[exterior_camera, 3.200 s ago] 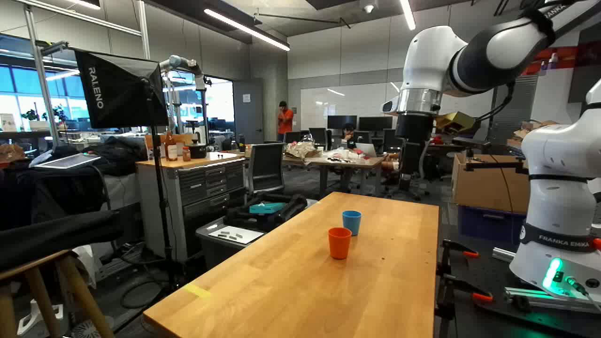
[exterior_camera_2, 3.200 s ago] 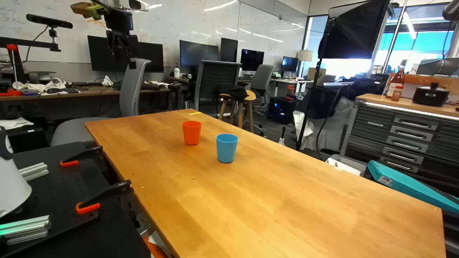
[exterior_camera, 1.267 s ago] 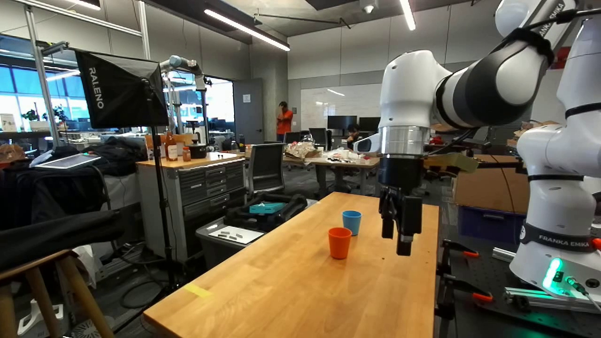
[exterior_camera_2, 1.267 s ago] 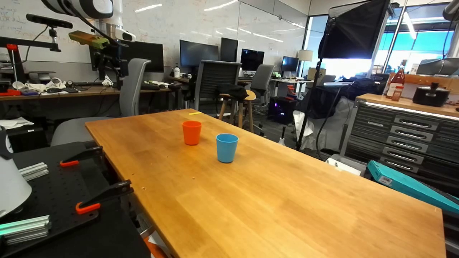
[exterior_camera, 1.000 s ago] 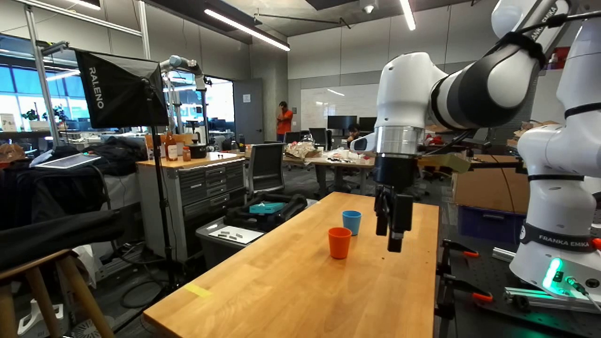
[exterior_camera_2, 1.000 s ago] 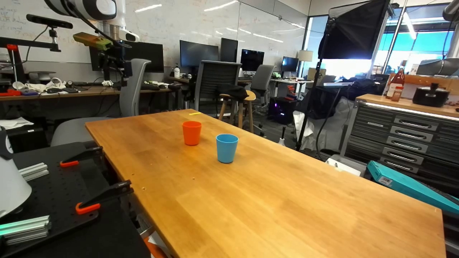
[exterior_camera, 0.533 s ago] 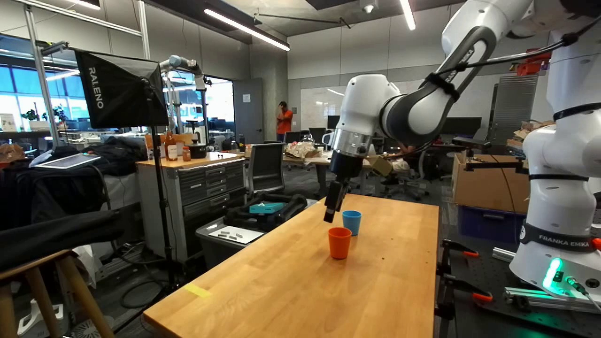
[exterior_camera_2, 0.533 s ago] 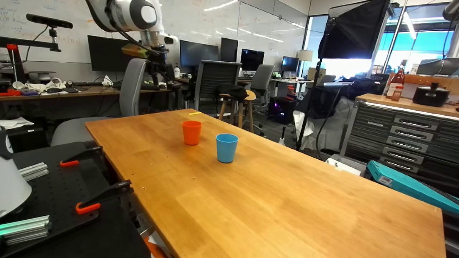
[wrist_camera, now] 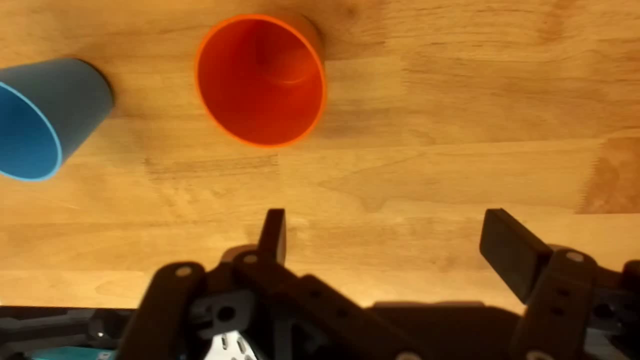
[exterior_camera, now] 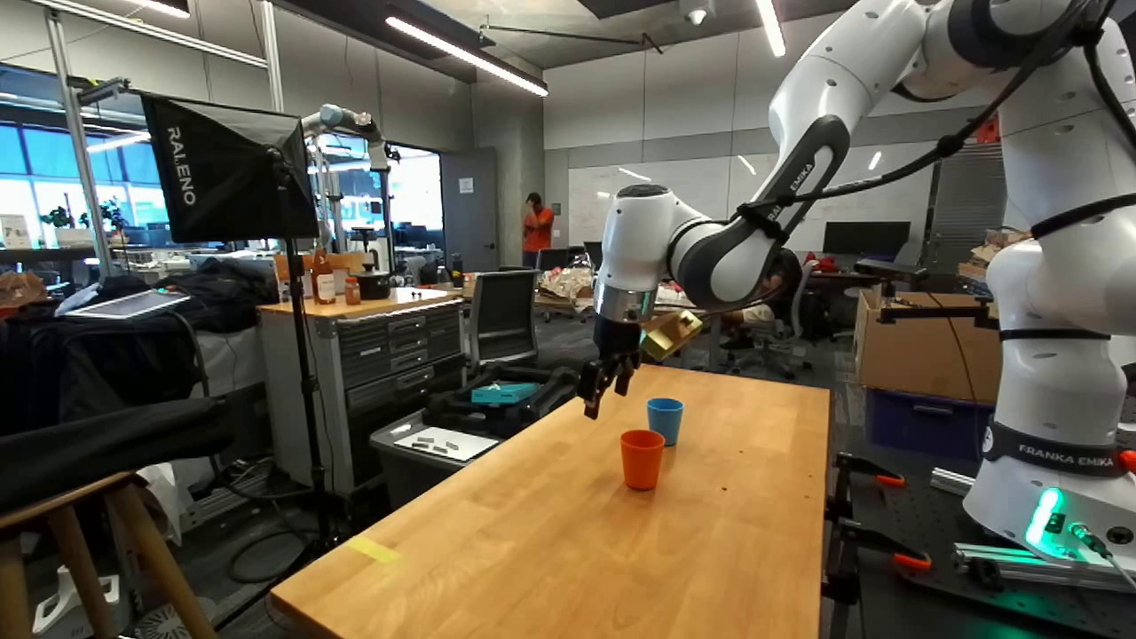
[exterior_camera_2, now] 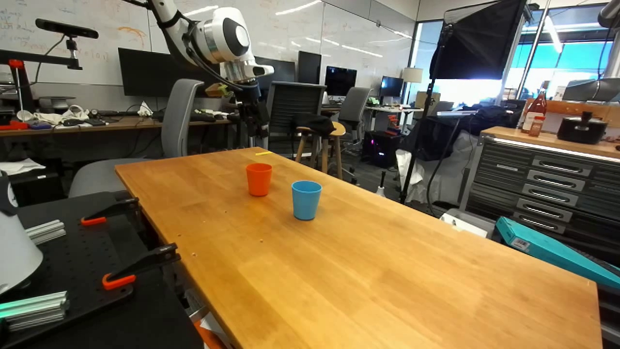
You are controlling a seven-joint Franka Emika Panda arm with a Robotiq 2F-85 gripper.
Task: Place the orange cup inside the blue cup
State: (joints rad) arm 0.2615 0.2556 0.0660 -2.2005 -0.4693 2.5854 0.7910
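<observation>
Wooden table (exterior_camera_2: 407, 286), orange cup (exterior_camera_2: 258, 182), blue cup (exterior_camera_2: 305, 202)

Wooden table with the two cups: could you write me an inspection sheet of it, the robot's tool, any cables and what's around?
Surface: wooden tabletop, bearing a few small specks.
Job's things: orange cup and blue cup both upright on it, apart, not yet nested.
Clutter: yellow tape strip near one end.
Tool: open, holding nothing, raised, touching neither cup.
Cables: black cable running along the robot arm.
Surroundings: softbox light marked RALENO, standing person in an orange shirt, office chair, whiteboard.
</observation>
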